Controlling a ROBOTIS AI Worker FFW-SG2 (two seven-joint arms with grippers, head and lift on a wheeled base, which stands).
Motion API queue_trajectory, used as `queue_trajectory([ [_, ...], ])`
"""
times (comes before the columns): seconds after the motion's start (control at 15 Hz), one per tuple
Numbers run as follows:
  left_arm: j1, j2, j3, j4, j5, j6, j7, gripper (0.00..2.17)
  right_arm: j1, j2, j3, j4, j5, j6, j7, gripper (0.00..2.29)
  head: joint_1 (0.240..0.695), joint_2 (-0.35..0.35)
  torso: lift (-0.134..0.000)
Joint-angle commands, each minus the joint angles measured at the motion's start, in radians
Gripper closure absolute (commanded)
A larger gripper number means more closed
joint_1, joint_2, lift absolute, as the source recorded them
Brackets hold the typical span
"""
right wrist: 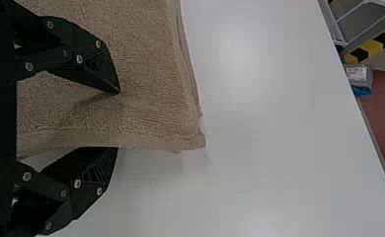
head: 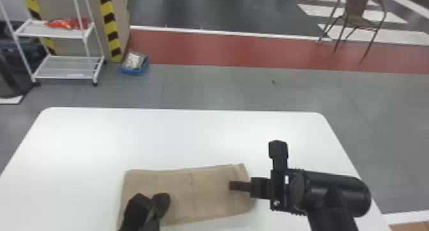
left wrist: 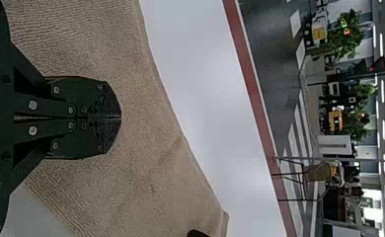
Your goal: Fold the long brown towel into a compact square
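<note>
While the left end effector (head: 163,201) is clenched over the towel (head: 198,198), the right end effector (head: 235,186) gapes at its edge

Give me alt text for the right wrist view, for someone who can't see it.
Open black gripper straddling one edge of the folded brown towel, one finger over the cloth and the other past it, above the white table. Beyond the table are a blue bin and yellow-and-black hazard stripes.
</note>
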Motion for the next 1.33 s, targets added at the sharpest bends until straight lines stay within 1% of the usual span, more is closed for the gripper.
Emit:
queue_trajectory([
  [0.0, -0.002, -0.002, 0.0, 0.015, -0.002, -0.007, 0.005, 1.68, -0.023, 0.001, -0.01, 0.037, -0.013, 0.001, 0.017, 0.81, 0.695, -0.149, 0.0],
  [0.13, -0.002, -0.003, -0.002, 0.018, -0.005, -0.007, 0.011, 1.68, -0.023, 0.001, -0.016, 0.039, -0.038, -0.003, 0.037, 0.85, 0.695, -0.142, 0.0],
  [0.2, -0.002, -0.005, -0.003, 0.018, -0.005, -0.007, 0.014, 1.68, -0.023, 0.001, -0.022, 0.037, -0.055, 0.001, 0.043, 0.96, 0.695, -0.134, 0.0],
  [0.4, -0.002, -0.009, -0.011, 0.018, -0.016, 0.002, 0.014, 1.68, 0.001, 0.001, -0.044, -0.009, -0.095, 0.034, 0.072, 0.97, 0.695, -0.126, 0.0],
  [0.53, -0.002, -0.015, -0.012, 0.018, -0.028, 0.005, 0.014, 1.68, 0.024, 0.001, -0.048, -0.05, -0.119, 0.053, 0.08, 0.97, 0.695, -0.125, 0.0],
  [0.67, -0.002, -0.018, -0.014, 0.018, -0.03, 0.008, 0.014, 1.68, 0.043, 0.001, -0.056, -0.086, -0.165, 0.071, 0.093, 0.97, 0.695, -0.124, 0.0],
  [0.93, -0.014, -0.026, -0.017, 0.025, -0.035, 0.014, 0.014, 1.68, 0.07, 0.001, -0.045, -0.181, -0.223, 0.12, 0.095, 0.97, 0.695, -0.114, 0.0],
  [1.07, -0.02, -0.026, -0.026, 0.035, -0.033, 0.017, 0.012, 1.68, 0.072, 0.001, -0.036, -0.185, -0.253, 0.12, 0.095, 0.97, 0.695, -0.102, 0.0],
  [1.27, -0.028, -0.031, -0.028, 0.044, -0.015, 0.014, -0.003, 1.68, 0.069, 0.001, -0.002, -0.184, -0.266, 0.111, 0.087, 0.97, 0.695, -0.088, 0.0],
])
